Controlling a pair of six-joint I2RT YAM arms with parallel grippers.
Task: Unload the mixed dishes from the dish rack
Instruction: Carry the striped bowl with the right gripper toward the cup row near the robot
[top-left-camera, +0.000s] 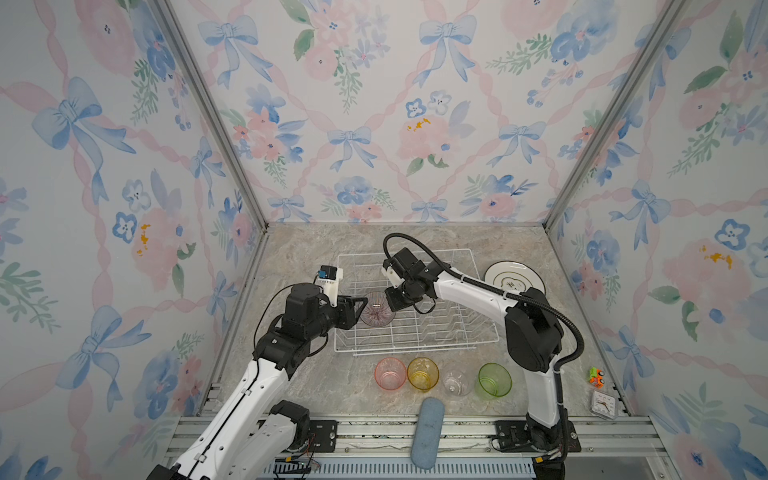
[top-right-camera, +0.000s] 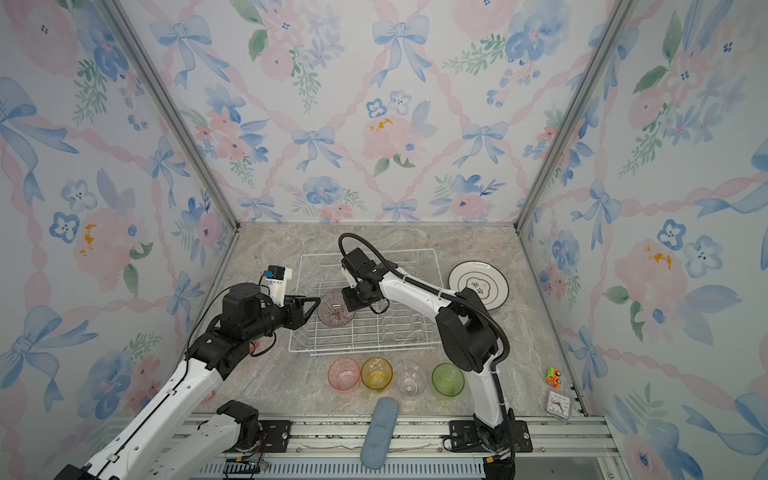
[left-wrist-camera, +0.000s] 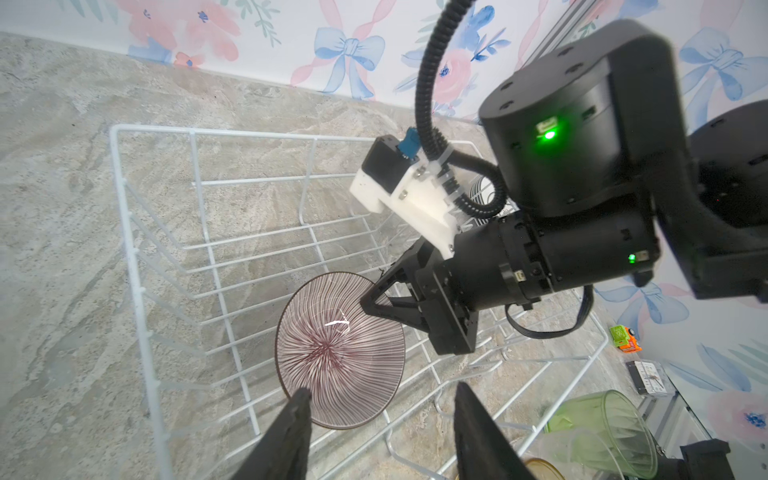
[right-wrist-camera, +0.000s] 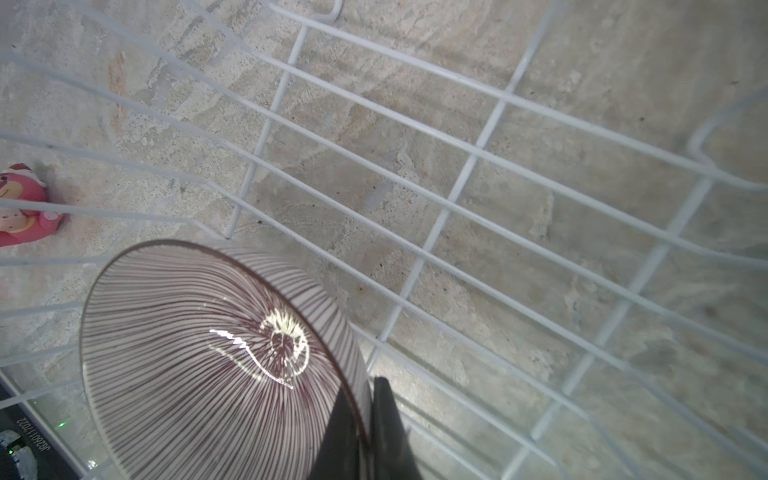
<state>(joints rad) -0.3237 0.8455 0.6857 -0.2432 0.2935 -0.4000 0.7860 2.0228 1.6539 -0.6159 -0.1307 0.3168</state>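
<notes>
Bowl (right-wrist-camera: 199, 374): I read it as glazed ceramic, glossy, with a hard bright glare spot and fine ribbed striping.
Dish rack (right-wrist-camera: 467, 166): white coated wire, smooth, satin.
Tabletop (top-left-camera: 311, 257): stone-look slab, matt; close up it looks grainy and pitted.
Pink tumbler (top-left-camera: 390, 372), yellow tumbler (top-left-camera: 422, 373), clear tumbler (top-left-camera: 456, 382), green tumbler (top-left-camera: 494, 379): translucent, smooth, plastic by the look.
Plate (top-left-camera: 515, 278): white glaze, glossy.
Right arm (top-left-camera: 469, 291): white shell of smooth, slightly shiny plastic; joints matt black.
Blue pad (top-left-camera: 428, 432): fuzzy, cloth-like, matt.
Front rail (top-left-camera: 374, 428): bare metal, dull sheen.
Walls (top-left-camera: 374, 124): printed sheet, matt; paper or vinyl I cannot tell.
</notes>
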